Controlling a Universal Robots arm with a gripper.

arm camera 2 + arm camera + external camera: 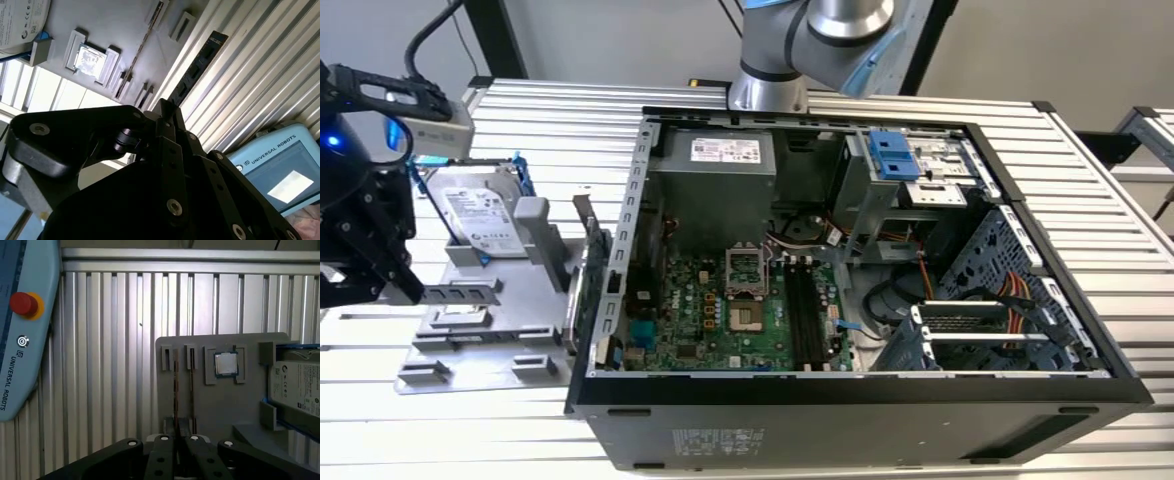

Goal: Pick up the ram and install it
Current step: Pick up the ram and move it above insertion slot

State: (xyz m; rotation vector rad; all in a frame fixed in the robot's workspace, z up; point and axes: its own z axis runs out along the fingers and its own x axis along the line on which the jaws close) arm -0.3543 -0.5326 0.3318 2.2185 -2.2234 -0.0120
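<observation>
My gripper (167, 112) is shut on the ram (200, 65), a long narrow stick with a row of dark chips that juts out from between the black fingers over the ribbed table. In the first wrist view the ram (176, 390) shows edge-on as a thin line running up from the gripper (177, 432) across the grey holder plate (220, 405). In the exterior view the gripper (394, 285) hangs at the far left, over the left edge of the grey holder (494, 330). The open computer case (854, 390) lies to the exterior view's right, with its long memory slots (803, 320) on the green board.
On the holder sit a hard drive (480, 215), a square silver processor chip (226, 363) and an upright card with a metal bracket (594, 265). A blue-grey teach pendant (25, 315) lies on the ribbed table beside the holder. The arm's base (767, 90) stands behind the case.
</observation>
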